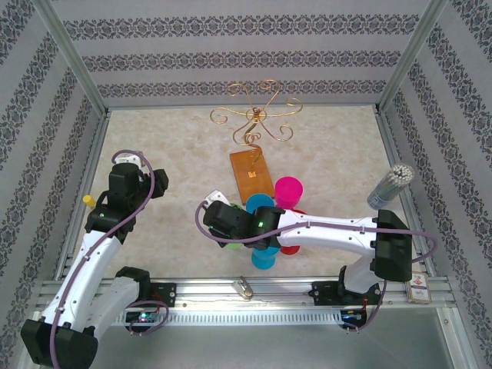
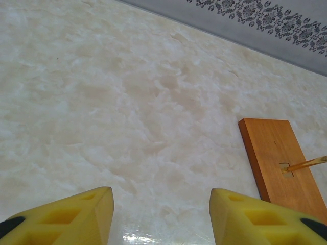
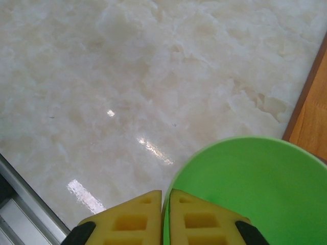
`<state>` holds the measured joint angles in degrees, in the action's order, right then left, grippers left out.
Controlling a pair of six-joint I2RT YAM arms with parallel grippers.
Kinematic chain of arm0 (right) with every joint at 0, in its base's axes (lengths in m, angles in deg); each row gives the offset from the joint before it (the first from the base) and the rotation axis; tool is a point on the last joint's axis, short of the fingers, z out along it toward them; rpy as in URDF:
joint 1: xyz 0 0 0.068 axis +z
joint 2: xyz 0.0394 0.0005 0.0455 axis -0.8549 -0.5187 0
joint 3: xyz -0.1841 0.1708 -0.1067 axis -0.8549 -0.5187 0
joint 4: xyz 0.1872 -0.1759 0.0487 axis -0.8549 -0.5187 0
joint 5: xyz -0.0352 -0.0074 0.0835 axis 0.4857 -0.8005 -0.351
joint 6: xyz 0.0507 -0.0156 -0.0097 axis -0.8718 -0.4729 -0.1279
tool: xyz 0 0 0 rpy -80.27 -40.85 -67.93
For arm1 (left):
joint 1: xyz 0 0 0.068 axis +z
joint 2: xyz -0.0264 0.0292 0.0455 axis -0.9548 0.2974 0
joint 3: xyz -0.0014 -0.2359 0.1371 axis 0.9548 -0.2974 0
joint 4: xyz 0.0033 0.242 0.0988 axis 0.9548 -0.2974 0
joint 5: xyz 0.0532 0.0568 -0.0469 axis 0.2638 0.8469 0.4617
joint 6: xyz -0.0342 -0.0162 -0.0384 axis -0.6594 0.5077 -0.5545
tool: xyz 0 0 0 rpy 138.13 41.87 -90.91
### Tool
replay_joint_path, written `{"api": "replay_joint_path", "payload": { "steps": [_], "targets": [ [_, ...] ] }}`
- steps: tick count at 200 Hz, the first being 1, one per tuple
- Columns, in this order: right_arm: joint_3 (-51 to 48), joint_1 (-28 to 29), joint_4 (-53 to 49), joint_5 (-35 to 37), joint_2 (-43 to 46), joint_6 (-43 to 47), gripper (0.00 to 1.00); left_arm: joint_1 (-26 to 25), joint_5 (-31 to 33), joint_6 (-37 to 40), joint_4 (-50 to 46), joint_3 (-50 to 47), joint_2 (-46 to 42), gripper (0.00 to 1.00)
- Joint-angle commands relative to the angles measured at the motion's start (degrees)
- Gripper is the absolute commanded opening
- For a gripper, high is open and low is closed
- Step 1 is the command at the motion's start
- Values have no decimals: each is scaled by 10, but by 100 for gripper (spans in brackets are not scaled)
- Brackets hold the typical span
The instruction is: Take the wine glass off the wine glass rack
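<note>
Tabletop [image 1: 169, 146] is glossy cream marbling, boxed by patterned grey walls [image 1: 246, 46]; we see the wine glass rack [image 1: 250, 174] standing mid-table toward the back. Our left gripper [image 2: 161, 204] gapes empty; our right gripper [image 3: 165, 198] pinches the rim of the green cup [image 3: 255, 189].

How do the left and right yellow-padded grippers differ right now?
The left yellow-padded gripper has its jaws wide apart; the right yellow-padded gripper has them nearly together. The left holds nothing over the pale marbled table; the right pinches the rim of a green plastic glass. Both look down at the tabletop.
</note>
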<state>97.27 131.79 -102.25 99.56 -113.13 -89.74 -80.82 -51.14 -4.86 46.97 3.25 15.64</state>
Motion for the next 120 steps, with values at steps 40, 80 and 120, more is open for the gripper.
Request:
{"api": "replay_joint_path", "payload": {
  "steps": [40,80,120],
  "targets": [
    [2,12,-14,25,25,-13,31,7,-8,-8,12,-2,-5,53],
    [14,11,-8,38,57,-7,41,7,-18,-5,4,4,5,53],
    [23,5,-4,41,88,-2,44,7,-21,5,-9,20,15,52]
  ]
}}
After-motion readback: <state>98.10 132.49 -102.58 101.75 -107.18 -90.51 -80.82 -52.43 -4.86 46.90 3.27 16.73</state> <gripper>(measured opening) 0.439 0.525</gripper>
